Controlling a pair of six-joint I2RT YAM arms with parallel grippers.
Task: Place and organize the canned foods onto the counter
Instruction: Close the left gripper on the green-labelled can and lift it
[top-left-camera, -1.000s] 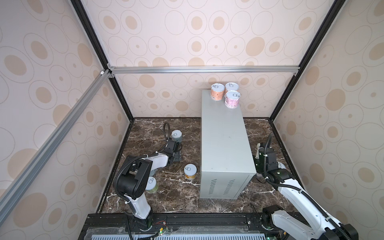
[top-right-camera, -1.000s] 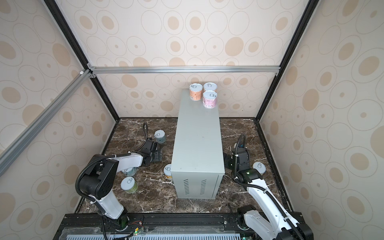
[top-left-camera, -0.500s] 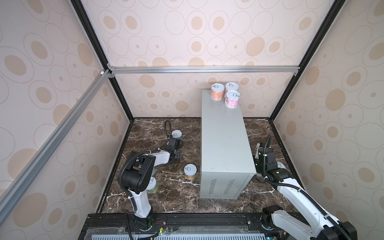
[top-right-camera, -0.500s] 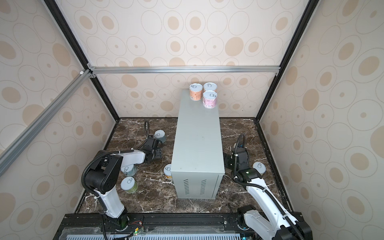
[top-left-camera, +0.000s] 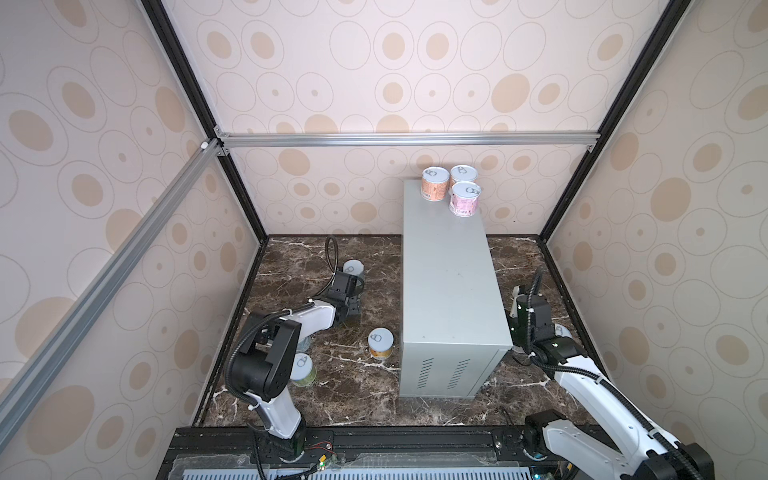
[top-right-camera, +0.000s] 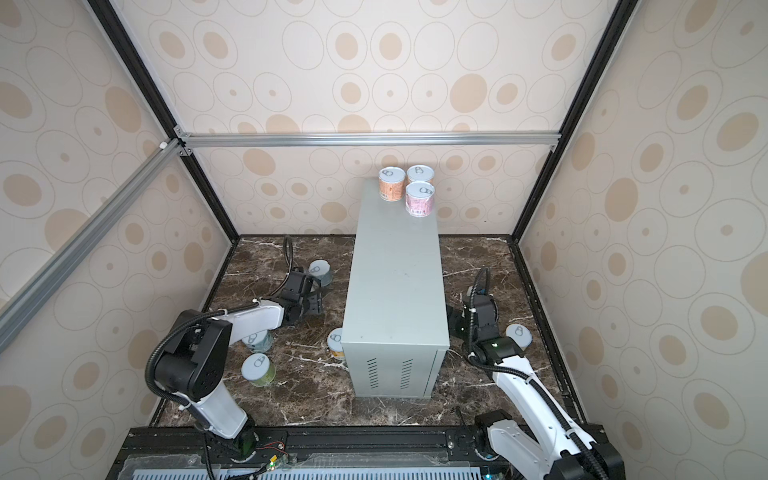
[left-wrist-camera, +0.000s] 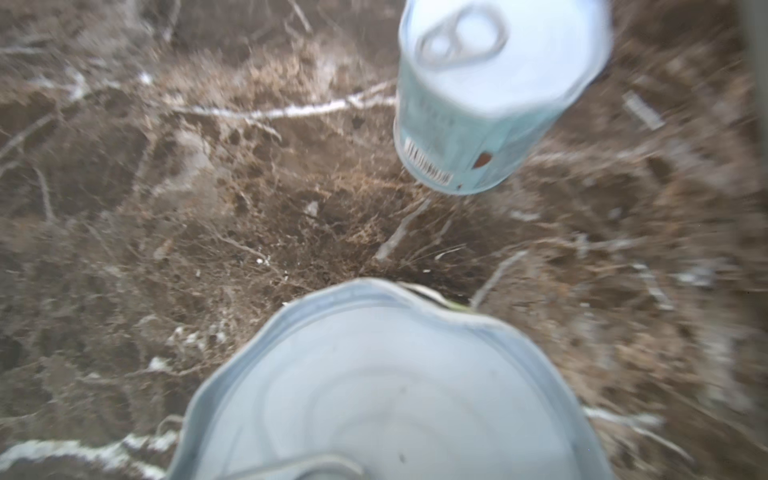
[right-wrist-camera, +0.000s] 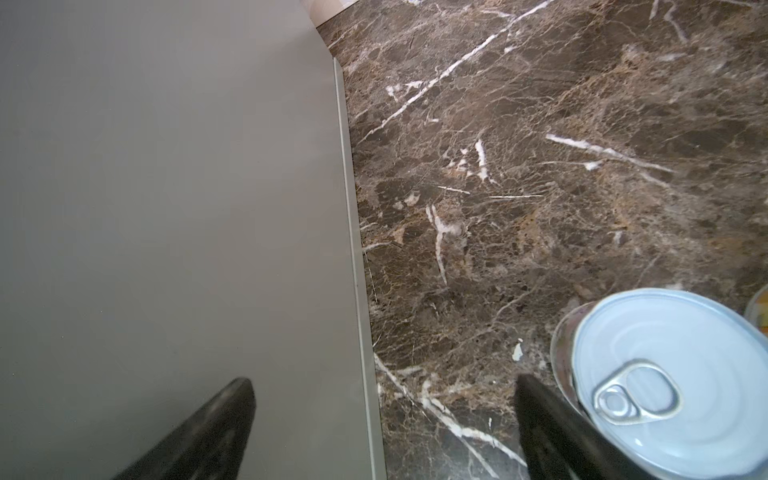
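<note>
In both top views the counter (top-left-camera: 451, 291) stands lengthwise on the marble floor (top-left-camera: 291, 266), vent slots on its near end. Three cans stand upright in a cluster at its far end: an orange can (top-left-camera: 435, 183), a pink can (top-left-camera: 465, 200) and a rear can (top-left-camera: 464, 173) behind the pink one. On the floor left of the counter, a pale blue can (top-left-camera: 353, 267) stands farthest. A yellow can (top-left-camera: 380, 343) is just beside the counter's near left corner, a green can (top-left-camera: 303, 370) is nearest, and a half-hidden can (top-right-camera: 257, 340) shows under the left arm (top-right-camera: 249, 320). The left gripper (top-right-camera: 311, 305) hangs low on the near side of the pale blue can, and from above its spread cannot be told. The right gripper (top-right-camera: 456, 324) sits low beside the counter's right side, with a right-side can (top-right-camera: 518, 334) just to its right. The left wrist view is blurred. The silvery lid of a close can (left-wrist-camera: 382, 395) fills the spot under the camera, and the pale blue can (left-wrist-camera: 490, 104) stands apart beyond it. The fingers are hidden, but that gripper most likely grips the close can. In the right wrist view the right gripper (right-wrist-camera: 386, 428) is spread wide with nothing between its dark fingers (right-wrist-camera: 232, 419). One finger is in front of the counter's grey wall (right-wrist-camera: 166, 187) and the other is just beside the right-side can (right-wrist-camera: 673, 382), whose pull tab faces up.
</note>
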